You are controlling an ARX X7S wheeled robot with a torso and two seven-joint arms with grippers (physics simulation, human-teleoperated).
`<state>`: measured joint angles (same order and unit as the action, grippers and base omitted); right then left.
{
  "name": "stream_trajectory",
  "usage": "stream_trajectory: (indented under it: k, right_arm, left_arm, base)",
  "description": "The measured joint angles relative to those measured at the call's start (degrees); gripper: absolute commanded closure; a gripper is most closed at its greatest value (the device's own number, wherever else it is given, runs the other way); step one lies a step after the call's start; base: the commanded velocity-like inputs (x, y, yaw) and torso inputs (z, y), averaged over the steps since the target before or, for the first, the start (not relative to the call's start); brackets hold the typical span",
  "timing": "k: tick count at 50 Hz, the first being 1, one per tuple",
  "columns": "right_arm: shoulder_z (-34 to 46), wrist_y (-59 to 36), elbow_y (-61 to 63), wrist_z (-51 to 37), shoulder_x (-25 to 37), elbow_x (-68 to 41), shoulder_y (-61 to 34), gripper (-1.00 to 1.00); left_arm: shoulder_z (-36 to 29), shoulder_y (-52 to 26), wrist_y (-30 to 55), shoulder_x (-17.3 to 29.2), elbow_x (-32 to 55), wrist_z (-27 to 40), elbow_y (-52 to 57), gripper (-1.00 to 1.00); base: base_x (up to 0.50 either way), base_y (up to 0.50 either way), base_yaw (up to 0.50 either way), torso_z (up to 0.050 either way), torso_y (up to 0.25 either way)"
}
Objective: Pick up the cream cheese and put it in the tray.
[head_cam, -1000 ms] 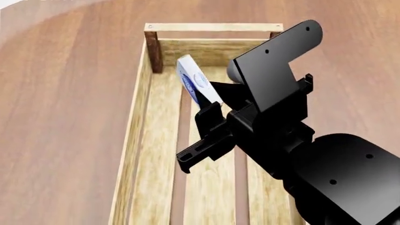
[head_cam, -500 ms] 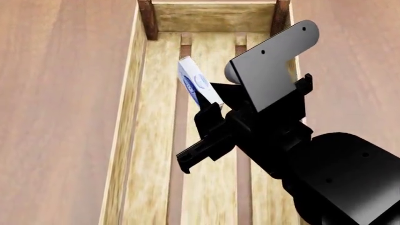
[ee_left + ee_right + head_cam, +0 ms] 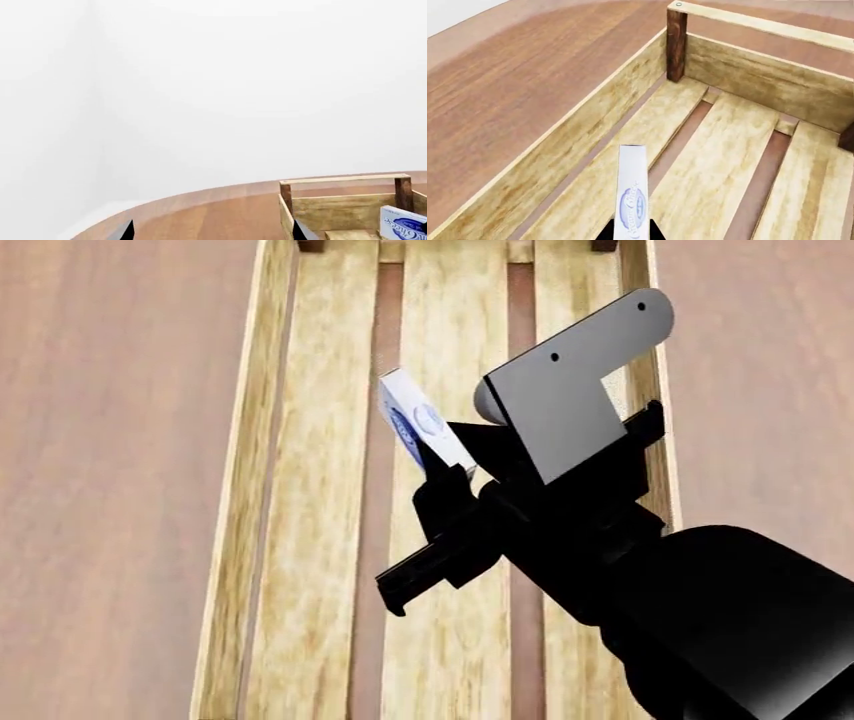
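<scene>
Wood slats of the tray (image 3: 454, 320) are lying directly beneath the cheese (image 3: 416, 425), which the right gripper (image 3: 447, 472) is pinching by one end, seemingly clear of the slats.

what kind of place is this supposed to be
Likely a bare simulated test scene, not a real room: a round wooden table against blank white walls, with one slatted wooden tray on it. The right gripper holds a cream cheese box above the tray.

The tray (image 3: 327, 540) has bare slats all along under the cream cheese (image 3: 416, 425) in the right gripper (image 3: 447, 475). Low walls (image 3: 594, 125) stand at the sides, and a dark post (image 3: 676, 45) at the corner.
</scene>
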<state>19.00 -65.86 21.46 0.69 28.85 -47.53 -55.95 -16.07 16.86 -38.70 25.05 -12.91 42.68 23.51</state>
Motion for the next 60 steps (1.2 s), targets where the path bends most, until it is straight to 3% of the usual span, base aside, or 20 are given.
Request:
stream_trajectory:
  k: [48, 60]
  right_arm:
    - [2.2, 0.8, -0.9, -0.1, 0.2, 0.3, -0.6, 1.00]
    - [2.8, 0.5, -0.9, -0.3, 0.1, 0.3, -1.2, 1.00]
  left_arm:
    - [-0.5, -0.1, -1.5, 0.6, -0.2, 0.9, -0.5, -1.00]
    - [-0.4, -0.2, -0.5, 0.2, -1.5, 1.1, -0.5, -1.00]
  base:
    - [0.00, 0.00, 0.00, 0.001, -0.018]
    - [0.00, 0.00, 0.00, 0.000, -0.129]
